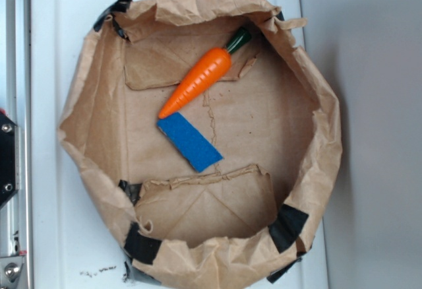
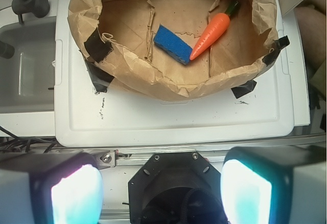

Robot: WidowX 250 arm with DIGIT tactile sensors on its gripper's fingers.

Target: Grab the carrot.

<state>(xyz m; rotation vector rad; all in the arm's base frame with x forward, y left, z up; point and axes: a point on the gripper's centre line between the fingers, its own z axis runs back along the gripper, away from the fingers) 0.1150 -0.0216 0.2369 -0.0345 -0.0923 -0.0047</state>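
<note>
A white bench (image 1: 46,137) carries a crumpled brown paper bag (image 1: 310,170), its walls rolled down into a shallow basin and patched with black tape, and the wrist view shows a sink (image 2: 25,75) off beside the bench. Inside the bag the carrot (image 1: 198,81) lies flat on the paper floor, slanting so that its green cap points toward one corner of the bench and its narrow tip comes down just beside, perhaps touching, a corner of the blue block (image 1: 190,142). The claw (image 2: 161,191) hangs well back from the bag, outside its rim, with its two pads spread wide apart and nothing between them. To do this reach well, I would bring the claw over the paper wall high enough not to snag the crumpled rim, then turn it so the pads straddle the carrot across its width, not along its length. The thick middle, away from the block, looks like the safest place to close; the glossy taper near the tip would likely squirt out, and a descent there could trap the block as well.
</note>
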